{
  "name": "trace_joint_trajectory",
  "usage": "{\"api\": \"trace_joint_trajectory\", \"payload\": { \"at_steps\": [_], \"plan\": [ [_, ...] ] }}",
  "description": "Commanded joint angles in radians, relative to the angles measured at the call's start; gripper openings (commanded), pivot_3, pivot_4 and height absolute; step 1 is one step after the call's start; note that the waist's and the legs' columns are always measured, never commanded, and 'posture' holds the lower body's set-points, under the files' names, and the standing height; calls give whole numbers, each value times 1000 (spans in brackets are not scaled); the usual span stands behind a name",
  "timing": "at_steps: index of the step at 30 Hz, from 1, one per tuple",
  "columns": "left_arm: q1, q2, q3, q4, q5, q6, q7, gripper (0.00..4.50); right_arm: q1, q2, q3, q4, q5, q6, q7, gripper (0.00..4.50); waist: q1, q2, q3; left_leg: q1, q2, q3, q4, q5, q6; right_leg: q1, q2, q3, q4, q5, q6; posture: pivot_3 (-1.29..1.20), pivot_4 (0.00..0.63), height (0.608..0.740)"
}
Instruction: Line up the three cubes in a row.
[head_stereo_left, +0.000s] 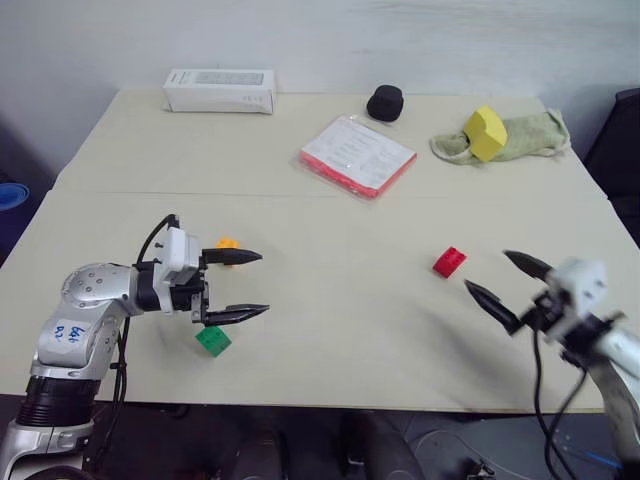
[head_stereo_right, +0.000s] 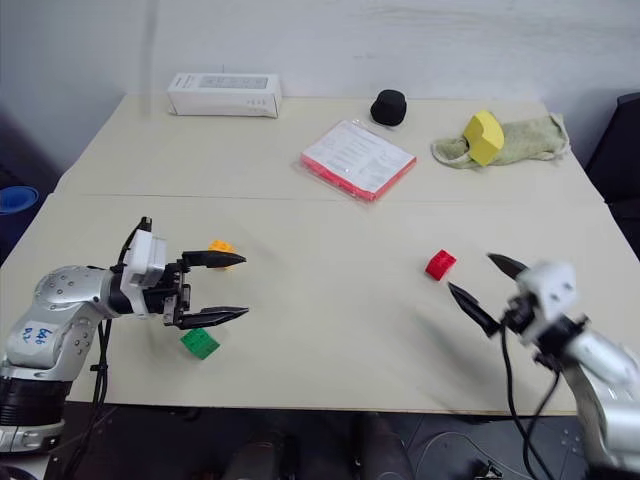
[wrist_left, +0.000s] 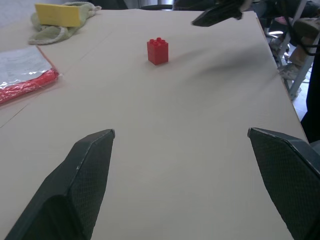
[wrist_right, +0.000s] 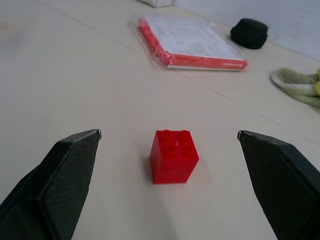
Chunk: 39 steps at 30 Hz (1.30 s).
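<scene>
The pale beige wooden table (head_stereo_left: 340, 330) carries all three small studded plastic bricks, well apart from one another and not in a row. Taking the red-edged plastic sleeve of printed papers (head_stereo_left: 357, 155) as the landmark, the red studded brick (head_stereo_left: 449, 261) stands upright nearer the robot and to the right of it. The orange-yellow studded brick (head_stereo_left: 227, 242) lies nearer the robot and to the left of the sleeve, and the green studded brick (head_stereo_left: 212, 339) sits closer still to the table's near edge, also left of the sleeve.

The left gripper (head_stereo_left: 250, 285) hangs over the table on the sleeve's near left, pointing across toward the right, its two black fingers spread wide with nothing between them. From the head camera one finger shows just beside the orange-yellow brick and the other just above the green one; whether either touches cannot be told.

The right gripper (head_stereo_left: 505, 280) hovers near the red brick, on the side away from the sleeve, its fingers (wrist_right: 60, 170) also spread wide and empty. In the right wrist view the red brick stands between the two fingertips but beyond them, apart from both.

Beyond the sleeve lie a white rectangular carton (head_stereo_left: 219, 90), a small black rounded object (head_stereo_left: 385, 103), and a large yellow angular block (head_stereo_left: 485, 132) resting on a crumpled pale green cloth (head_stereo_left: 525, 135).
</scene>
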Motion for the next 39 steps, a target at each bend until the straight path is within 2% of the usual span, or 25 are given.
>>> {"api": "trace_joint_trajectory", "payload": {
  "at_steps": [1, 3, 6, 7, 9, 14, 16, 17, 23, 27, 36, 38, 39],
  "plan": [
    [13, 5, 5, -37, 1, -2, 6, 4485, -102, -19, 58, 146, -55, 35, 32, 4500, 3, 0, 0, -1, 1, -1, 0, 0, -1, 0, 1, -1, 0, 0, 0, 0, 150, 740],
    [27, 4, 10, -55, -1, -1, 14, 4485, -164, -20, 93, 224, -85, 39, 59, 4500, 7, 0, 0, -7, 2, -2, 5, 0, 0, -4, 1, -2, 0, 0, 0, 0, 150, 740],
    [60, 11, 24, -84, -8, 1, 25, 4485, -229, -28, 141, 337, -138, 6, 106, 4500, 4, 0, 0, -7, 2, -1, 8, -2, 3, -3, 0, -2, -1, 0, 0, 0, 150, 740],
    [67, 12, 29, -92, -11, 3, 30, 4500, -243, -26, 145, 365, -141, 5, 118, 4316, 3, 0, 0, -7, 2, 0, 9, -2, 3, -3, 0, -2, 0, 0, 1, 0, 150, 740],
    [80, 15, 35, -102, -14, 6, 35, 4500, -269, -15, 143, 420, -148, -26, 138, 3891, 2, 0, 0, -7, 2, -1, 10, -3, 4, -2, -1, -2, 0, 0, 1, 0, 150, 740],
    [93, 11, 40, -112, -9, 11, 49, 4500, -295, 1, 134, 473, -131, -125, 231, 2233, 0, 0, 0, -7, 2, -1, 10, -2, 4, -2, -1, -2, 0, 0, 1, 0, 150, 740],
    [96, 7, 40, -106, -6, 7, 54, 4500, -288, -8, 159, 446, -132, -195, 319, 1557, -3, 0, 0, -7, 2, -1, 10, -2, 4, -2, 0, -2, 0, 0, 1, 0, 150, 740],
    [97, 6, 39, -104, -6, 5, 55, 4500, -288, -10, 170, 441, -139, -222, 347, 1463, -3, 0, 0, -7, 2, 0, 9, -2, 4, -2, 0, -2, 0, 0, 1, 0, 150, 740],
    [94, 4, 27, -91, 2, -2, 48, 4500, -350, -16, 327, 318, -147, -150, 562, 1467, -5, 1, 0, -6, 4, 0, 9, -3, 3, -2, 0, -2, 1, 0, 1, 0, 150, 740],
    [86, 1, 19, -82, 6, -4, 45, 4500, -418, -1, 443, 371, -236, -177, 633, 1467, -2, 1, 0, -6, 3, 0, 10, -3, 3, -2, 0, -2, 0, 0, 1, 0, 150, 740],
    [94, 12, 47, -74, 1, 0, 43, 4500, -496, 75, 445, 570, -258, -309, 662, 1467, -6, 0, 0, -6, 4, 0, 10, -3, 3, -2, 0, -2, 1, 0, 1, 0, 150, 740],
    [94, 11, 70, -70, -20, 27, 58, 4500, -504, 81, 427, 565, -233, -295, 672, 2186, -6, 0, 0, -5, 4, 0, 10, -3, 2, -2, 0, -2, 1, 0, 1, 0, 150, 740],
    [95, 19, 87, -57, -25, 36, 59, 4500, -504, 69, 407, 537, -208, -290, 687, 2409, -5, 1, 0, -5, 4, 0, 10, -3, 2, -2, 0, -2, 1, 0, 1, 0, 150, 740]
  ]
}}
